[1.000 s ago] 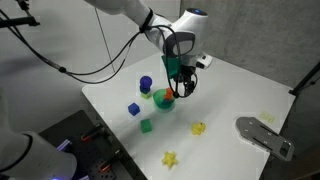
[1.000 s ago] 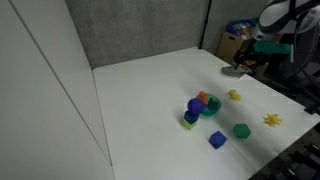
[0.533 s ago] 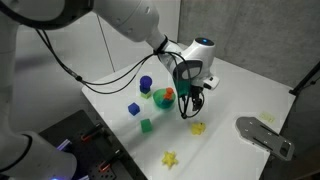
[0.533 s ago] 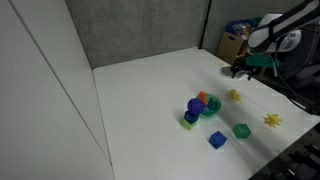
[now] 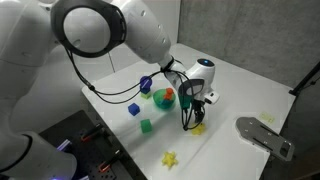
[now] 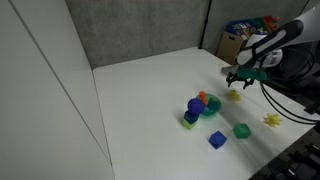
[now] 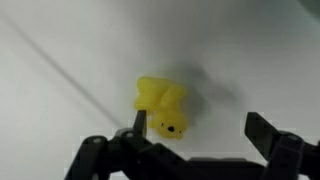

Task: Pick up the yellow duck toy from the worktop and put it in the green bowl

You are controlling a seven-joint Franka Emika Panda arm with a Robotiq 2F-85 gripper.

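In an exterior view, from left to right on the white surface [image 5: 232, 88]: one blue cube [image 5: 133, 109], one dark blue upright piece [image 5: 146, 84], one green cube [image 5: 146, 125], then the one green bowl [image 5: 163, 97], which holds something orange. In front of the bowl lies one flat yellow star [image 5: 170, 158]. Right of the bowl the end effector [image 5: 190, 123] points down above the surface, and the single yellow duck toy [image 5: 198, 127] sits on the surface well below its tips, apart from the bowl. One grey flat object [image 5: 266, 137] lies at the far right.

In the wrist view the end effector [image 7: 198, 128] has its two fingers [image 7: 140, 121] spread wide. The duck [image 7: 162, 107] lies below them, nearer the left-hand one than the other. That finger does not touch the duck.
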